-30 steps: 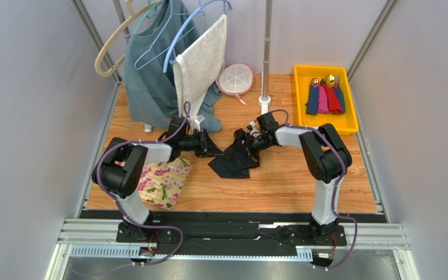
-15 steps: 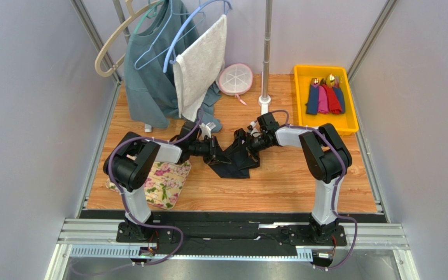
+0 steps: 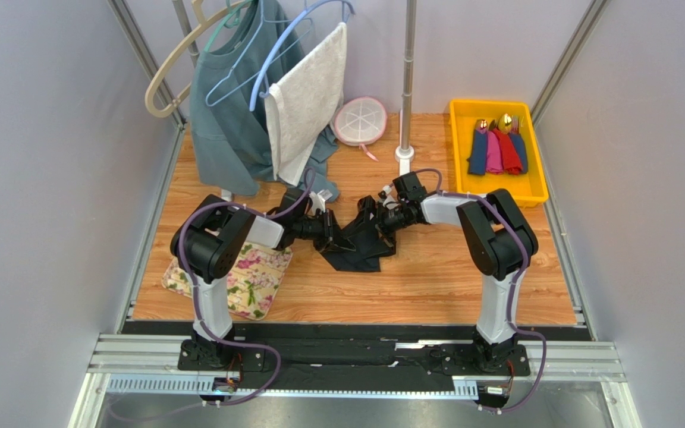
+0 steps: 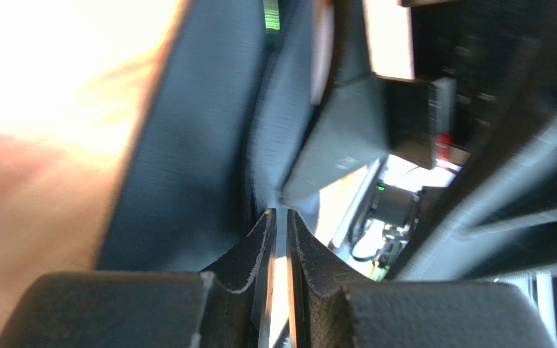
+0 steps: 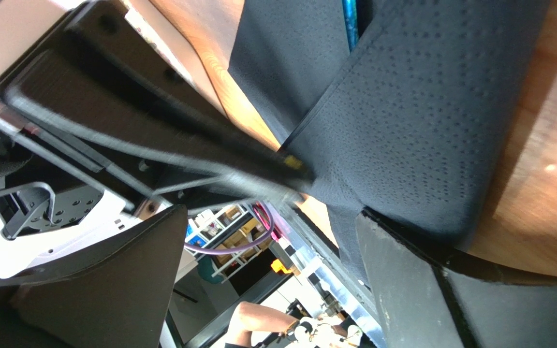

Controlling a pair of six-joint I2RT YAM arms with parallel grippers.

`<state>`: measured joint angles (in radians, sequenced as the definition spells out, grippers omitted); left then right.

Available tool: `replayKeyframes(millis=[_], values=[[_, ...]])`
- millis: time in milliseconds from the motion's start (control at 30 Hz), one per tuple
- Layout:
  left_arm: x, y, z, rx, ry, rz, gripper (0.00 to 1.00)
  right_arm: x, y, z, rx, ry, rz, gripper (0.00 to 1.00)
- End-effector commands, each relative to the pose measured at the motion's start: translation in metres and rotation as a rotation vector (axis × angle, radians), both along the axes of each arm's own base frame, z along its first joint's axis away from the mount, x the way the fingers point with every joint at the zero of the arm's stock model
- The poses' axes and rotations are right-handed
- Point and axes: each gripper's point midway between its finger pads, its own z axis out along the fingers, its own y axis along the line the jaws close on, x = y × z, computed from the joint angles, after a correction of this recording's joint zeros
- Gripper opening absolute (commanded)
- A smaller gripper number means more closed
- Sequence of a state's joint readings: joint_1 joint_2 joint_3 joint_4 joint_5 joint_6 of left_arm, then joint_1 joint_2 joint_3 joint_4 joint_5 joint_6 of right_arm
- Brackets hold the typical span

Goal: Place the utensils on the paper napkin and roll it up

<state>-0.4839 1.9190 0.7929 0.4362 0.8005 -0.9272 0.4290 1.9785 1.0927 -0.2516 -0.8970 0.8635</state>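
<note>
The black paper napkin (image 3: 359,245) lies crumpled and folded on the wooden table between both arms. My left gripper (image 3: 326,228) is at the napkin's left edge. In the left wrist view its jaws (image 4: 280,214) stand a thin slit apart, with a fold of the napkin (image 4: 180,159) at the tips. My right gripper (image 3: 375,217) is open wide at the napkin's upper right. One of its fingers (image 5: 419,290) rests over the dotted black napkin (image 5: 405,109). The utensils are hidden; only a thin bluish glint shows in a fold.
A floral mat (image 3: 248,276) lies under the left arm. A yellow tray (image 3: 534,192) at the back right holds coloured rolled napkins (image 3: 498,152). A pole stand (image 3: 404,156), hanging clothes (image 3: 248,107), a white towel (image 3: 306,98) and a round pink lid (image 3: 360,120) stand behind.
My left arm has swung right, onto the napkin's left edge, and its jaws have narrowed. The right arm has stayed where it was, open.
</note>
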Motion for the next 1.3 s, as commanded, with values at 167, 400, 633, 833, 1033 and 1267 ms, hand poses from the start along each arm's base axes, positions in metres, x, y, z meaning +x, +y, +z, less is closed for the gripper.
replayKeyframes(millis=[167, 400, 633, 833, 1033, 1267], values=[[0.003, 0.012, -0.028, 0.139, -0.007, -0.013, 0.05, 0.007, -0.004, 0.022, -0.019, -0.158, 0.048, 0.8], [0.004, 0.015, -0.029, 0.146, -0.009, -0.008, 0.0, 0.02, -0.024, 0.03, -0.163, -0.376, 0.123, 0.33], [0.005, 0.014, -0.028, 0.145, -0.017, -0.011, 0.0, 0.034, -0.026, 0.016, -0.239, -0.414, 0.141, 0.0], [0.006, 0.014, -0.028, 0.145, -0.026, -0.017, 0.0, 0.038, -0.016, 0.004, -0.249, -0.411, 0.159, 0.0], [0.005, 0.014, -0.03, 0.143, -0.023, -0.021, 0.0, 0.039, -0.011, -0.012, -0.277, -0.411, 0.162, 0.0], [0.017, 0.015, -0.011, 0.108, -0.08, -0.016, 0.0, 0.028, -0.023, -0.051, -0.351, -0.341, 0.172, 0.0]])
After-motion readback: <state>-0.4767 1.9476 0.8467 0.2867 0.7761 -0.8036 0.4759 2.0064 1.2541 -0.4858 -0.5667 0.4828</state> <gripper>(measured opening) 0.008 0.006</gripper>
